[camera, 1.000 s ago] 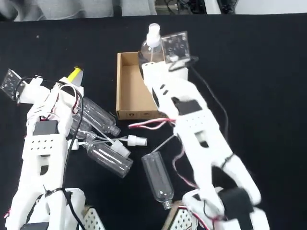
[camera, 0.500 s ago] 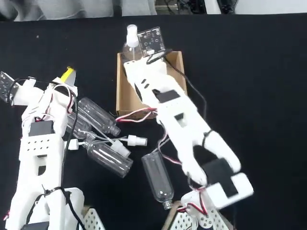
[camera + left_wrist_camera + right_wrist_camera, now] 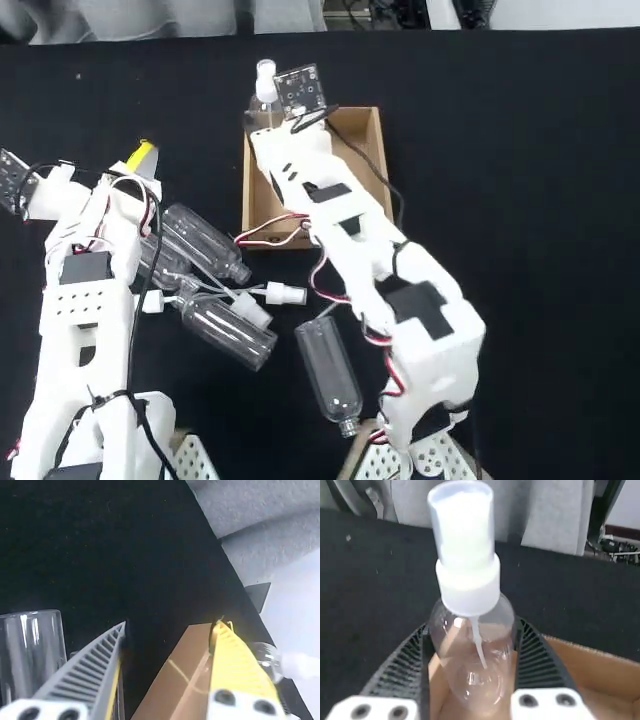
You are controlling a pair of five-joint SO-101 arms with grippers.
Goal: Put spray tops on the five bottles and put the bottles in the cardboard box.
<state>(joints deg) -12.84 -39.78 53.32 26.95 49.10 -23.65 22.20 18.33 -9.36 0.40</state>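
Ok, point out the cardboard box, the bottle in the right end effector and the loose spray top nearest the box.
cardboard box (image 3: 248, 190), high view, on its left wall.
bottle (image 3: 472, 635), right wrist view, on the clear body below the neck.
loose spray top (image 3: 287, 294), high view, on its white head.

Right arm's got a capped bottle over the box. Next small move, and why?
Likely lower the bottle into the cardboard box before opening the jaws. The right gripper is shut on it, upright over the box's far-left corner, so releasing now might drop or tip it.
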